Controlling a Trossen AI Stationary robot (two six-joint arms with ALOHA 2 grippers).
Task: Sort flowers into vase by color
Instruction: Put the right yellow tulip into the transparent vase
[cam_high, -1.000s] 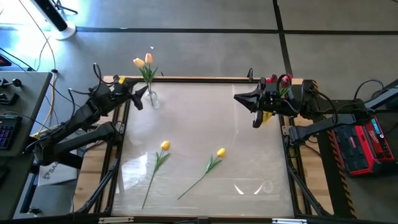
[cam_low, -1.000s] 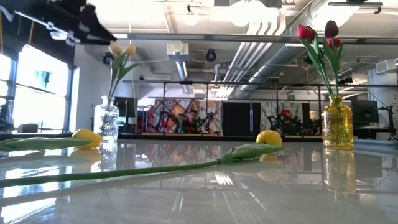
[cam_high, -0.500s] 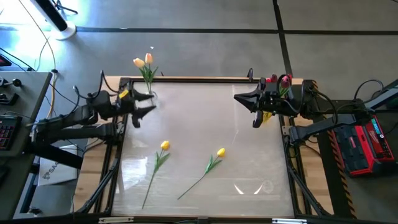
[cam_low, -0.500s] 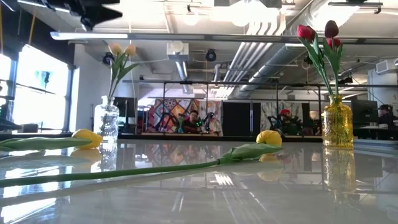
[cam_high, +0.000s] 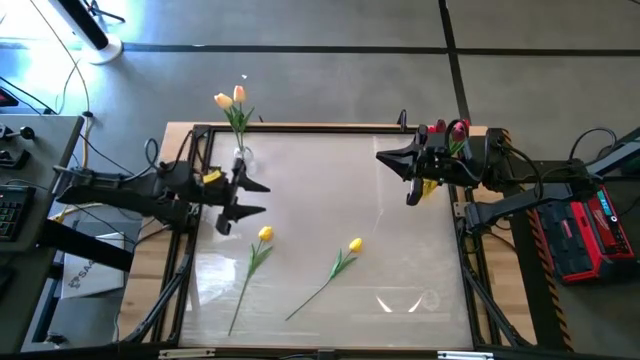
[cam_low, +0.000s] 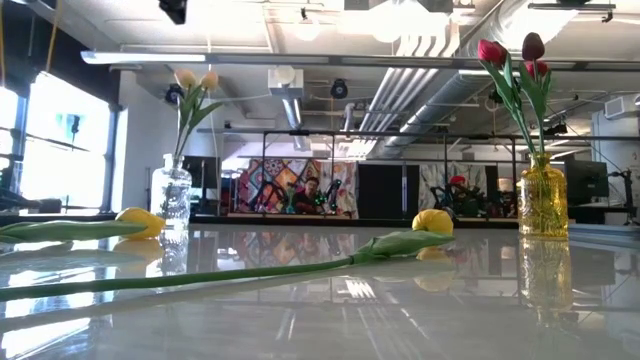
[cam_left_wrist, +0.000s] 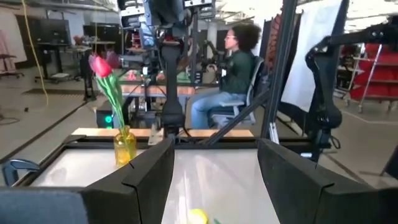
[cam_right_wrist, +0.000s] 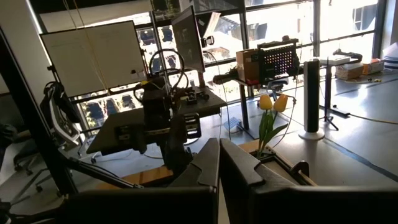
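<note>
Two yellow tulips lie flat on the glossy white table: one (cam_high: 265, 233) left of the middle and one (cam_high: 355, 244) at the middle, both stems running toward the near edge. A clear vase (cam_high: 243, 158) at the far left holds two yellow-orange tulips (cam_high: 230, 98). An amber vase (cam_low: 543, 200) at the far right holds red and maroon tulips (cam_low: 510, 60). My left gripper (cam_high: 262, 198) hangs open above the table's left side, level, just beyond the left tulip's head, touching nothing. My right gripper (cam_high: 380, 156) is shut and empty, raised beside the amber vase.
A person (cam_left_wrist: 233, 68) sits at a desk beyond the table's right side. A red case (cam_high: 585, 235) stands off the right edge, and a keyboard and cables lie off the left. Black frame rails (cam_high: 300, 128) border the table.
My left gripper has swung away from the clear vase toward the near edge and turned until it points across the table toward the right edge, staying open. It now hangs just beyond the left yellow tulip's head. No flower or vase has moved.
</note>
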